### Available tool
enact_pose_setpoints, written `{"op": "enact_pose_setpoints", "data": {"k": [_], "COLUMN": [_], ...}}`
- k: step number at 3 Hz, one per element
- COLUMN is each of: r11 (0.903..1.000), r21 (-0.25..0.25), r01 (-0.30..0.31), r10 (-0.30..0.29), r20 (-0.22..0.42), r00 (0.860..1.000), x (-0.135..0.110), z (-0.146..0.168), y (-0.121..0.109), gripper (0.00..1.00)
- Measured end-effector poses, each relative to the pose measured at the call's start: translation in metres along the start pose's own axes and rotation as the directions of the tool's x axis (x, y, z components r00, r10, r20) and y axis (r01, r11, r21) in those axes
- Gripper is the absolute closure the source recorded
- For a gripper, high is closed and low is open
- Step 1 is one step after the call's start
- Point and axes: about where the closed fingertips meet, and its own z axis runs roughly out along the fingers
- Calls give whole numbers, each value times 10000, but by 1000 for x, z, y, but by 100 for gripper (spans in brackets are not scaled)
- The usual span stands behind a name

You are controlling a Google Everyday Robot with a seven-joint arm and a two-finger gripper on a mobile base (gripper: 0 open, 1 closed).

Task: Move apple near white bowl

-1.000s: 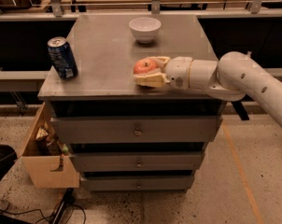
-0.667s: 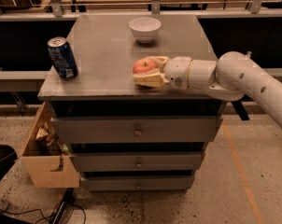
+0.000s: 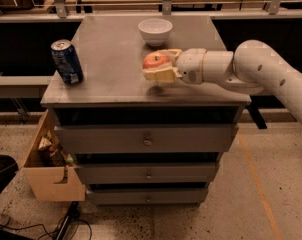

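Note:
A red-orange apple (image 3: 155, 60) sits between the two cream fingers of my gripper (image 3: 156, 64), which reaches in from the right on a white arm. The gripper is shut on the apple and holds it just above the grey cabinet top (image 3: 111, 59), near its middle right. The white bowl (image 3: 155, 31) stands upright at the back of the top, a short way beyond the apple and apart from it.
A blue soda can (image 3: 67, 61) stands at the left edge of the top. The cabinet has three drawers (image 3: 147, 140) below. An open cardboard box (image 3: 48, 166) with items sits on the floor at the left. A shelf rail runs behind.
The gripper with the apple has lifted slightly and moved a little toward the bowl. The bowl and can have not moved.

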Motion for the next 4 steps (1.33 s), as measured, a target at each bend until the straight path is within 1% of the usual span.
{"op": "enact_pose_setpoints", "data": {"k": [1,2,3,4], "r11": [9995,9981,9874,9843], "r21": [-89,-603,-1176,-951], "r01": [296,-132,-1059,-1490], "r10": [-300,57,814,1283], "r20": [-530,-1229,-1966,-1951], "r00": [9981,9924,9771,9724], "x": [-24,-19,6,6], "z": [5,32,71,89], "y": [-32,-64,-86,-115], "gripper": [100,100,100,100]}}
